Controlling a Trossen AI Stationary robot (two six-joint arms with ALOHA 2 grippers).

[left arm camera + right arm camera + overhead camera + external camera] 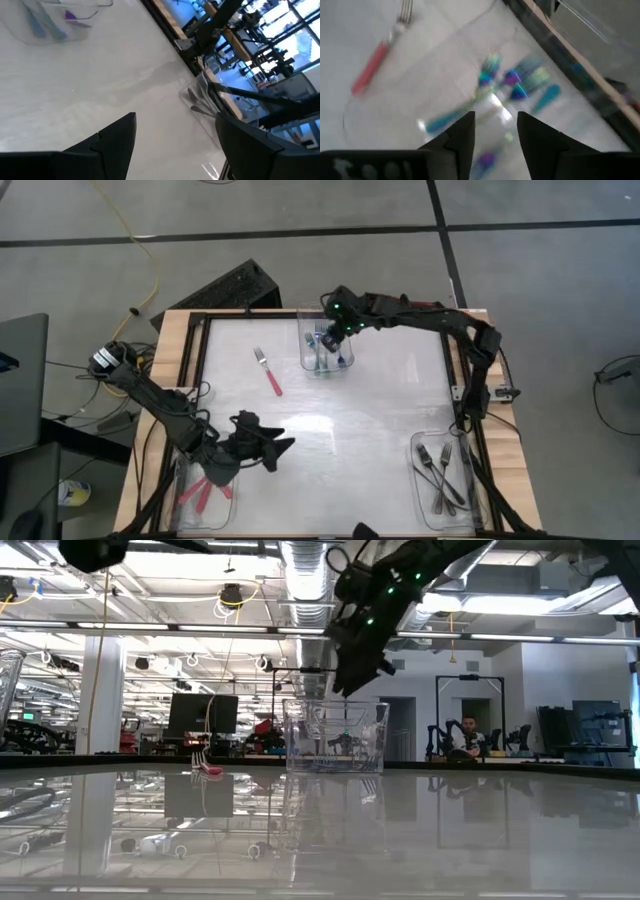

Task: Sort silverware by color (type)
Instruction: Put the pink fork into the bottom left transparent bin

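I work over a pale, glossy table top (330,420) framed in black rails and wood. Three clear rectangular plastic bins sit on it: one at the far middle (326,343) with blue-handled forks (520,85), one at the near right (445,480) with all-black forks (440,470), one at the near left (205,498) with red-handled cutlery (205,492).

My right gripper (330,332) hangs just above the far bin, fingers parted by a narrow gap with nothing between them. My left gripper (272,448) hovers over bare table near the left bin, jaws spread wide and empty.

One red-handled, metal-tined fork (268,372) lies loose and flat on the table, left of the far bin, tines pointing far. It is the only piece I see outside a bin.

I judge that fork light and rigid, but slick: a smooth handle on a shiny surface, lying low, so it may skid or spin if I close off-centre. I would pinch across the red handle near its middle, jaws square to its length, fingertips down to the table. The thin metal neck looks a poorer grip.

I can read no brand, label or writing anywhere; the far bin's contents blur in my right wrist view.
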